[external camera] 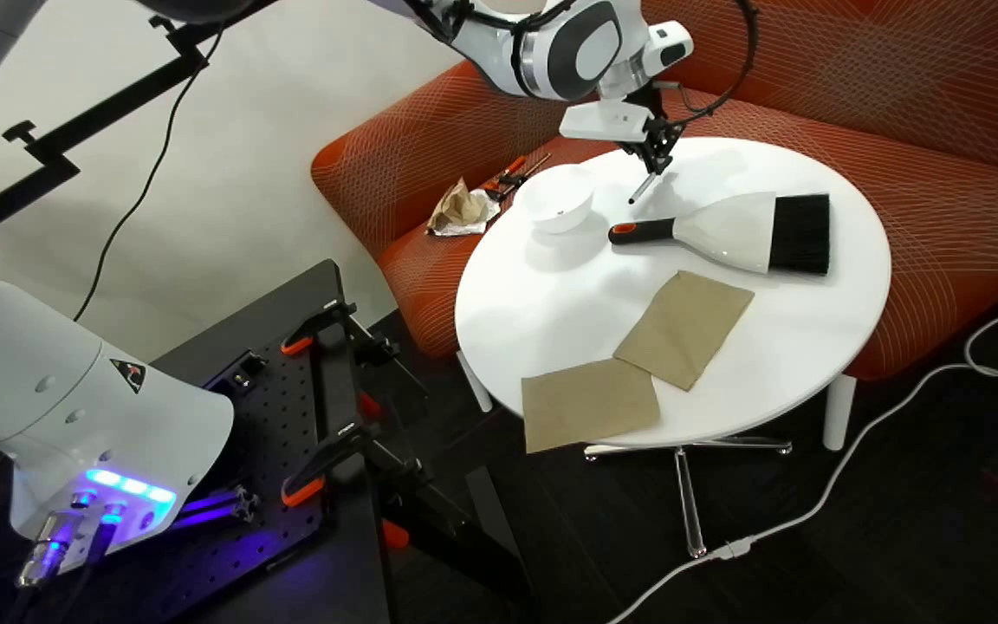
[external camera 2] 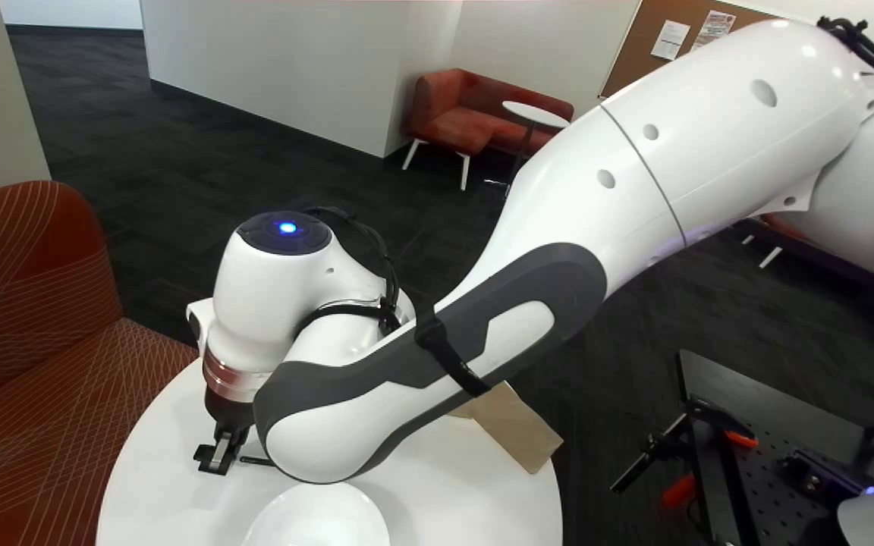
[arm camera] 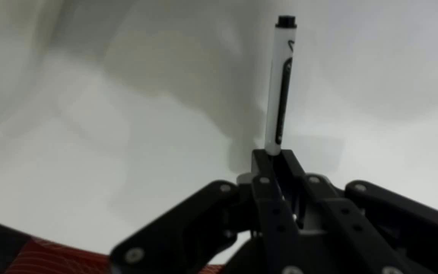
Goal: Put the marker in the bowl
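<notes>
The marker is a slim white pen with a black end and a black label strip, and it shows best in the wrist view (arm camera: pixel 280 87). My gripper (arm camera: pixel 273 152) is shut on one end of it, with the rest sticking out past the fingertips. In an exterior view the marker (external camera: pixel 643 187) slants down from the gripper (external camera: pixel 658 163) at the far side of the table. I cannot tell whether its free end touches the tabletop. The white bowl (external camera: pixel 558 204) stands beside it and appears empty but for a small dark spot; it is partly cut off in an exterior view (external camera 2: pixel 323 523).
A dustpan-like brush (external camera: pixel 729 232) with a black handle and bristles lies near the marker on the round white table (external camera: pixel 542 321). Two tan cloths (external camera: pixel 685 328) (external camera: pixel 590 403) lie at the near side. A red sofa (external camera: pixel 941 217) backs the table.
</notes>
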You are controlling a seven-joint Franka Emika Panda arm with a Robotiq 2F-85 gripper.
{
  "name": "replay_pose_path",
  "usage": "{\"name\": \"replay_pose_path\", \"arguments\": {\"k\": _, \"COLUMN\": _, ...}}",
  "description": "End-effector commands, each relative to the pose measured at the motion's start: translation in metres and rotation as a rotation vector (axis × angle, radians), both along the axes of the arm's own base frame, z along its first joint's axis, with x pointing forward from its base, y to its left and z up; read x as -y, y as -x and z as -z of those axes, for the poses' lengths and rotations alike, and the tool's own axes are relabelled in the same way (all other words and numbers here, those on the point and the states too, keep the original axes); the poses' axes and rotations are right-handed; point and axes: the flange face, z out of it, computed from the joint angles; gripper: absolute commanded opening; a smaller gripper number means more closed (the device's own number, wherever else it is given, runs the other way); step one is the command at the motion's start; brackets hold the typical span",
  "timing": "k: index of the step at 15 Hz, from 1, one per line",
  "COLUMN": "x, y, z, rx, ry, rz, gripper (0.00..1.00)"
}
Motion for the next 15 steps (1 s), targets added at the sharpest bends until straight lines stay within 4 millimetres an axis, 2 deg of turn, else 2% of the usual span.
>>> {"name": "replay_pose_path", "arguments": {"k": 1, "x": -0.007, "y": -0.002, "z": -0.045, "rx": 0.036, "ry": 0.028, "rz": 0.034, "gripper": 0.03}}
{"name": "replay_pose_path", "arguments": {"k": 5, "x": -0.01, "y": 0.0, "z": -0.081, "rx": 0.053, "ry": 0.036, "rz": 0.043, "gripper": 0.03}}
{"name": "replay_pose_path", "arguments": {"k": 7, "x": -0.014, "y": 0.009, "z": -0.094, "rx": 0.047, "ry": 0.02, "rz": 0.024, "gripper": 0.03}}
{"name": "replay_pose_path", "arguments": {"k": 10, "x": -0.023, "y": 0.036, "z": -0.104, "rx": 0.005, "ry": 0.014, "rz": -0.002, "gripper": 0.03}}
{"name": "replay_pose_path", "arguments": {"k": 15, "x": -0.032, "y": 0.089, "z": -0.108, "rx": -0.087, "ry": 0.016, "rz": -0.057, "gripper": 0.03}}
